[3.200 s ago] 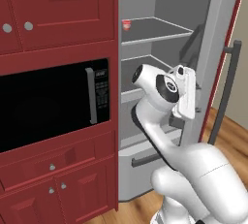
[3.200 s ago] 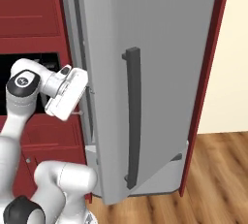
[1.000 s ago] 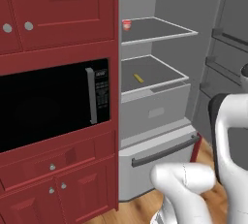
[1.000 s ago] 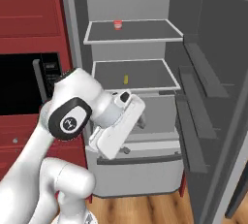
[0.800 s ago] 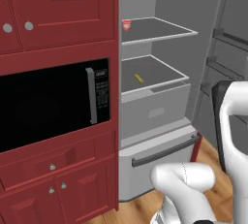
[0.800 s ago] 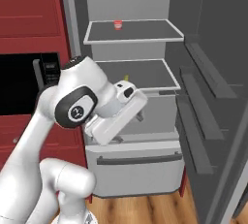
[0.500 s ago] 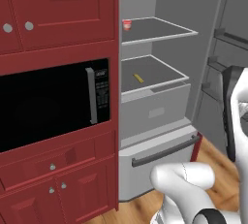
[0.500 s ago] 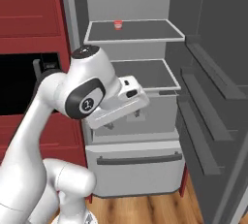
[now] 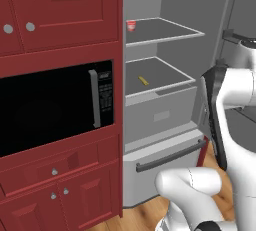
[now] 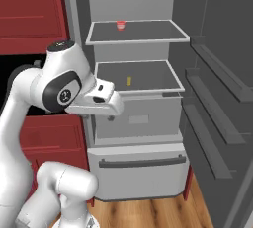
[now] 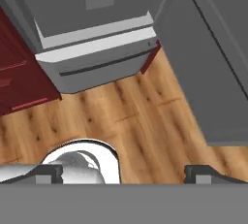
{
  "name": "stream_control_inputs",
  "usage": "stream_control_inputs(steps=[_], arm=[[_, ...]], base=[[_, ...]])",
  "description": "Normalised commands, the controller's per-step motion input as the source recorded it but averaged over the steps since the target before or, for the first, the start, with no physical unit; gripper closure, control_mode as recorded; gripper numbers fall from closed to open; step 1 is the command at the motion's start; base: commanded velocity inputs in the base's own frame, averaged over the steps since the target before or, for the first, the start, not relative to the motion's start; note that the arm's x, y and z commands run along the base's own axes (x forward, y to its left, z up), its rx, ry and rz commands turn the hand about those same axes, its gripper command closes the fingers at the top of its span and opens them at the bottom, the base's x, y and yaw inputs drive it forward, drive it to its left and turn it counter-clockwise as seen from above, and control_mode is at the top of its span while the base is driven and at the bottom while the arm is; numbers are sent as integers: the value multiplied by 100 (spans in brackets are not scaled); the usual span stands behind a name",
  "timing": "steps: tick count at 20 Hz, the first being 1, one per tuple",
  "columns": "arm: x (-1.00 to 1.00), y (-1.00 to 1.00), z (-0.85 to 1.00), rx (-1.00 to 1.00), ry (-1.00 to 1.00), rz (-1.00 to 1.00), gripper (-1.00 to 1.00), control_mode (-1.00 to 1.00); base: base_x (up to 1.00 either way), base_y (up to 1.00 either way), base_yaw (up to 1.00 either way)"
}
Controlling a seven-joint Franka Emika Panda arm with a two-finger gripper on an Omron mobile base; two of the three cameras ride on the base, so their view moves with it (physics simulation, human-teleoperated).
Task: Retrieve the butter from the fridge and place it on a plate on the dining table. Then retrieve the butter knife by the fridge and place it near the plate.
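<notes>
The fridge (image 9: 165, 150) stands open in front of me. The butter (image 9: 143, 80), a small yellow stick, lies on its second inner shelf, also seen as the butter (image 10: 129, 80) in the right base view. My gripper (image 10: 108, 116) hangs in front of the fridge (image 10: 141, 168), left of and below the butter and well apart from it, pointing down. In the hand view my gripper (image 11: 126, 173) is open and empty over the wooden floor, with the fridge's lower drawer (image 11: 97, 58) beyond. The plate, the dining table and the butter knife are out of view.
A small red-and-white cup (image 10: 120, 25) stands on the top shelf. The black microwave (image 9: 50, 105) sits in red cabinets left of the fridge. The open fridge door (image 10: 217, 79) with its shelves walls off the right side. Wooden floor (image 11: 145, 121) lies below.
The fridge door has swung wide open. My arm has lifted and turned, carrying the hand up and to the left in the right base view. The jaws stay open.
</notes>
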Motion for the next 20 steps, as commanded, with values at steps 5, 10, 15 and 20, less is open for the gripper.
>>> stream_control_inputs(steps=[5, 10, 15, 20], arm=[[-1, 49, -20, 27, 1, -56, -100, -100], [-1, 81, -34, 1, 5, 15, -100, -100], [0, 7, -12, 0, 0, 4, -100, -100], [0, 4, -2, 0, 0, 1, -100, 100]], base=[[0, 0, 0], [0, 0, 0], [0, 0, 0], [1, 0, 3]])
